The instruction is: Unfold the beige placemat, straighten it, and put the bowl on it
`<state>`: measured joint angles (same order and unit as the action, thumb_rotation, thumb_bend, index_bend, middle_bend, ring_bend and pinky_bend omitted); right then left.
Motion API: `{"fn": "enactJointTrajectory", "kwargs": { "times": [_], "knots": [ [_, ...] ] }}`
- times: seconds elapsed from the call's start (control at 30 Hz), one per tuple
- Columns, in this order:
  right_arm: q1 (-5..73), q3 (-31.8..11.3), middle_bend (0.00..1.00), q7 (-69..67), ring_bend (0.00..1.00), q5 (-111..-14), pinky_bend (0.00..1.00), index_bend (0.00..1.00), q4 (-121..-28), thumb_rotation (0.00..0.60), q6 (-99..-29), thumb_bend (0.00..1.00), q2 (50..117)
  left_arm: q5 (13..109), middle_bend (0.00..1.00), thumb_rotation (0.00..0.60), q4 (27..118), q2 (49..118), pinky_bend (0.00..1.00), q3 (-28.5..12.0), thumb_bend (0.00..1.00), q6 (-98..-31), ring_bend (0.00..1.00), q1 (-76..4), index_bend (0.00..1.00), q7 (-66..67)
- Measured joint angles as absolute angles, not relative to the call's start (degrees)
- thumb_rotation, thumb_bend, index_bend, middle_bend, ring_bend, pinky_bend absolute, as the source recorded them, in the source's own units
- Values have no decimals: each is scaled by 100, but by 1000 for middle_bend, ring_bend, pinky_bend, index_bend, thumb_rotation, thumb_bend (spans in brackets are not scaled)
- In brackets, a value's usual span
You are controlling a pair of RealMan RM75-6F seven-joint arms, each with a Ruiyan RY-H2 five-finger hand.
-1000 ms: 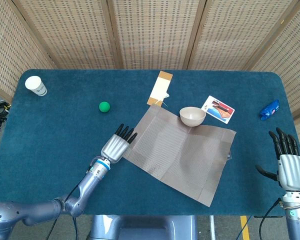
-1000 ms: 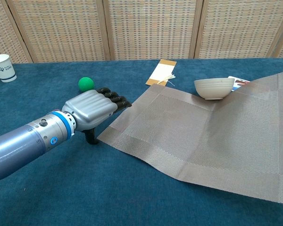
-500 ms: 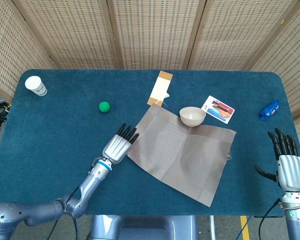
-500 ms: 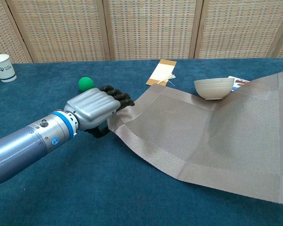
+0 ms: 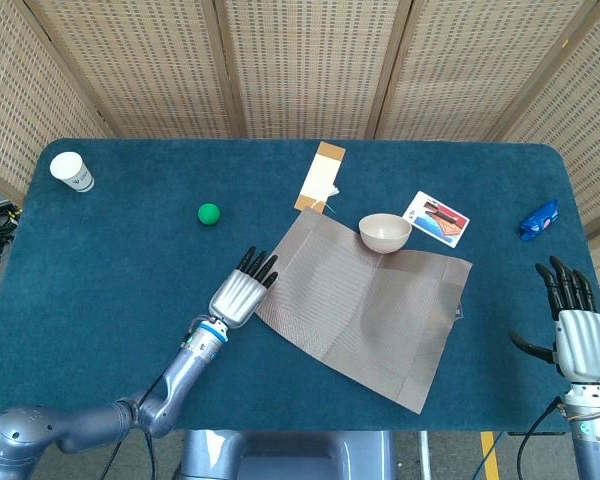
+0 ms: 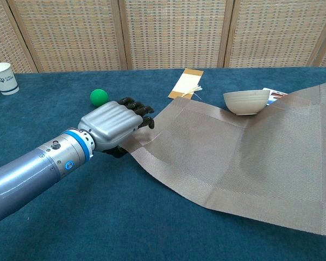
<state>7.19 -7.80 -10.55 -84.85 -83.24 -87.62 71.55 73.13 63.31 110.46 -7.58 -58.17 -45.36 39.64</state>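
Note:
The beige placemat lies unfolded and skewed on the blue table, with shallow ripples. Its left corner is tucked under my left hand, pinched between the fingers on top and the thumb below. The cream bowl stands upright at the mat's far edge; whether it rests on the mat I cannot tell. My right hand hovers near the table's right edge with fingers spread, holding nothing. It does not show in the chest view.
A paper cup stands far left. A green ball lies beyond my left hand. A tan card strip, a picture card and a blue object lie along the back and right.
My left hand slid right onto the mat's left corner and took hold of it. That corner shifted slightly right and the mat rippled. Bowl and right hand stayed put.

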Motion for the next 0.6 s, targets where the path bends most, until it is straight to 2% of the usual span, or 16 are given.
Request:
{"fn": "enactJointTrajectory", "kwargs": {
  "times": [0.17,0.27,0.6],
  "knots": [
    [712,-777,0,-1097,0,-8485,0,101,-8348,600,-8750,127,7135,7424,0,600,6264,11083,0,-744,558,-5944,0,-4523,459,3890],
    [715,-766,0,-1105,0,-8492,0,101,-8365,600,-8727,128,7126,7502,0,600,6199,11116,0,-741,558,-6041,0,-4501,544,3778],
    [705,-748,0,-1104,0,-8512,0,122,-8416,600,-8722,128,7109,7692,0,600,5964,11208,0,-725,557,-6271,0,-4418,655,3502]
  ]
}}
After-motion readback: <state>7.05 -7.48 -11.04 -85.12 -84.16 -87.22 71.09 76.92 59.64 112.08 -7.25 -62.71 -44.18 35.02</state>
